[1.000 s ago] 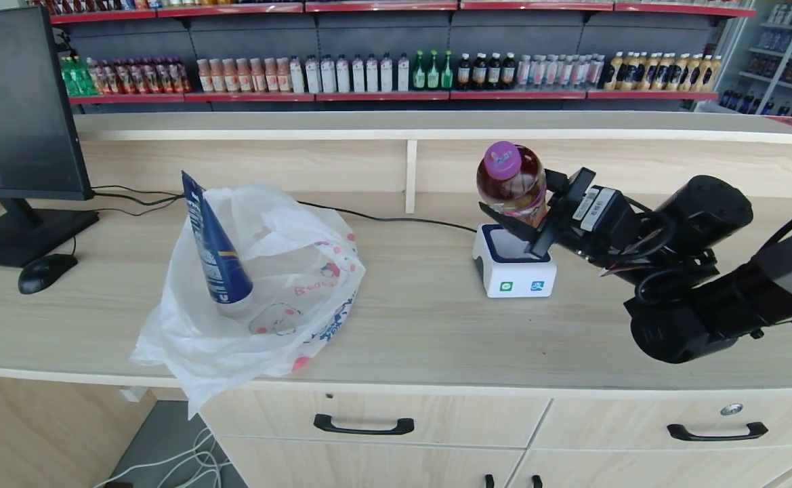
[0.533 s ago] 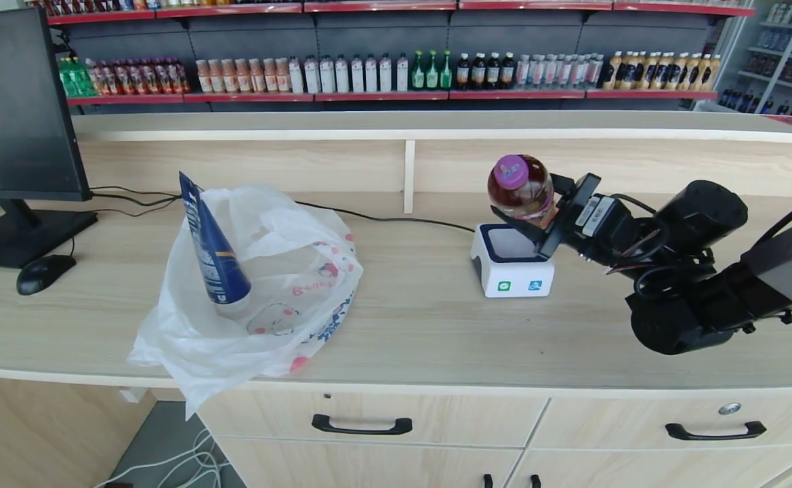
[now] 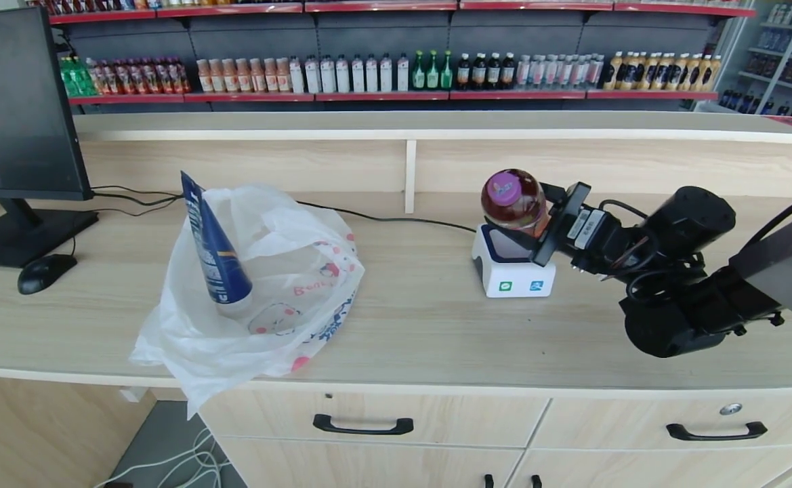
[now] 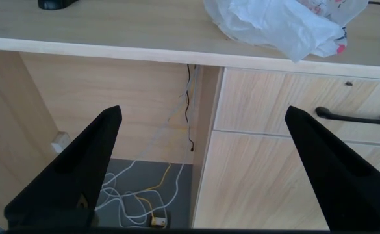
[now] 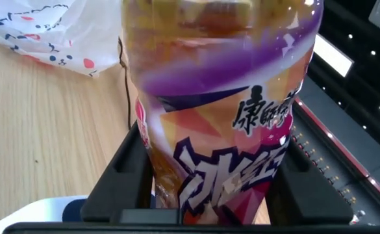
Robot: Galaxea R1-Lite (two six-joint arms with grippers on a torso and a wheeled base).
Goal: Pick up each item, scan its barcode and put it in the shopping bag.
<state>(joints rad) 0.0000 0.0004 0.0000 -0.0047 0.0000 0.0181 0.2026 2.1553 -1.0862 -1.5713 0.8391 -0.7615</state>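
Lowered since a second ago, the bottle (image 3: 507, 196) hangs just above the scanner (image 3: 512, 276) right of the table's (image 3: 423, 325) middle, clamped in the right hand (image 3: 521, 220), whose arm reaches in from the right edge. The shopping bag (image 3: 280, 285), holding a blue tube (image 3: 214, 244), lies well to the left. The left hand (image 4: 196, 162) gapes wide below the front edge.

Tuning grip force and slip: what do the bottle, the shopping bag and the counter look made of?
The bottle: clear glossy plastic, probably; its reddish contents show through, and a printed film label wraps it.
The shopping bag: thin translucent white plastic film; it lies crumpled in limp folds.
The counter: matte light wood grain, likely laminate, though solid wood cannot be ruled out.
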